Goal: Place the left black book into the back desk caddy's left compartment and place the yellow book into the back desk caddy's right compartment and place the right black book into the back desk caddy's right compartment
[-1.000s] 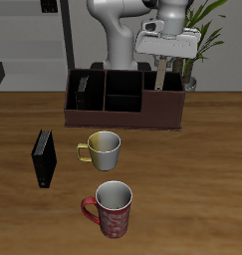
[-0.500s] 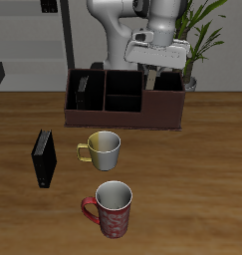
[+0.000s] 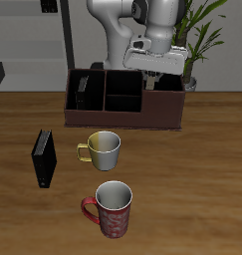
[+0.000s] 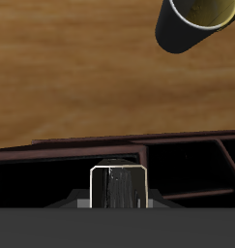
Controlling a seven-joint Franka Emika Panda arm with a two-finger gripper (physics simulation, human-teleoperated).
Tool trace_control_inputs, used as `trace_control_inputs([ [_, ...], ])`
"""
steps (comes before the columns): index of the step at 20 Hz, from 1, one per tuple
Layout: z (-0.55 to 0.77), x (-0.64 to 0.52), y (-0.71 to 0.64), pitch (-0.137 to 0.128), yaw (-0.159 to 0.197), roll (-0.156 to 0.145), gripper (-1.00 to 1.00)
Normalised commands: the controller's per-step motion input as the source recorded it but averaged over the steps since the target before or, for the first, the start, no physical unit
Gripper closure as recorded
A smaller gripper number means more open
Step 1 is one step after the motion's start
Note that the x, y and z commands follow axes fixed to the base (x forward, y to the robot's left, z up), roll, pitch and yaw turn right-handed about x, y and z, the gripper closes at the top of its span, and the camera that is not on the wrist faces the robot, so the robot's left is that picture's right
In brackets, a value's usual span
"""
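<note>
A dark brown desk caddy (image 3: 122, 120) stands at the back of the table. One black book (image 3: 83, 92) stands upright in an end compartment. The other black book (image 3: 44, 159) stands on the table in front of the caddy, off that same end. My gripper (image 3: 150, 78) hangs over the caddy's opposite end. It is shut on a thin book seen edge-on, the yellow book (image 3: 149, 86), whose lower end dips below the caddy's rim. In the wrist view this book's edge (image 4: 119, 186) looks dark with a pale border, partly inside the caddy's compartment at that end.
A pale yellow mug (image 3: 103, 149) sits just in front of the caddy and also shows in the wrist view as the mug (image 4: 191, 21). A red mug (image 3: 113, 207) stands nearer the front edge. A potted plant (image 3: 207, 30) is behind the caddy.
The gripper has shifted sideways toward the caddy's middle and come down a little with the book. Nothing else has moved.
</note>
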Motion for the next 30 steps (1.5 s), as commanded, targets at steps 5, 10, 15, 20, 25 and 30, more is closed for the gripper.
trace_control_inputs([
  [5,-0.18,-0.11,0.12,0.020,-0.009,0.038,1.00],
  [10,-0.21,-0.14,0.12,0.026,-0.005,0.028,1.00],
  [15,0.07,-0.02,-0.06,0.007,-0.034,-0.011,-1.00],
  [20,0.11,0.02,-0.07,-0.010,-0.004,-0.009,-1.00],
  [25,0.13,0.07,-0.10,-0.026,0.010,-0.029,-1.00],
  [30,0.16,0.21,-0.34,-0.018,0.033,-0.054,-1.00],
])
